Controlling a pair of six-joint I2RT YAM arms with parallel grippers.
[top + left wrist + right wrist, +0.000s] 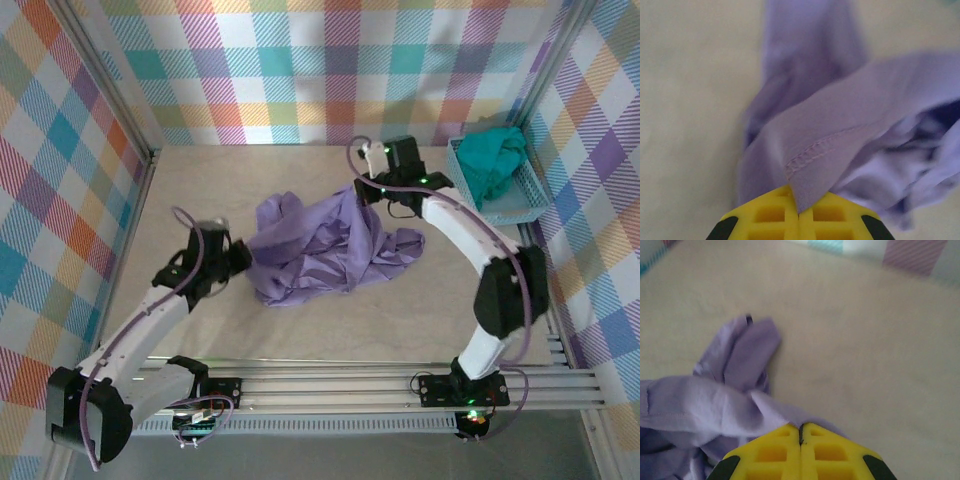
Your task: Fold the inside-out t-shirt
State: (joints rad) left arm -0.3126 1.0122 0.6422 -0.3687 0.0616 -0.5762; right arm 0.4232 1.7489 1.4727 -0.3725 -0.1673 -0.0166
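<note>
The inside-out t-shirt (320,245) is bunched up in the middle of the worktop (330,330), between the two hands. Its long way is laid from left to right. A stitched hem at the left end is pinched tight by the left hand (799,216). Cloth at the far right end is pinched tight by the right hand (801,432). Both arms are bent and held well above the worktop, so the shirt could next be pulled flat.
</note>
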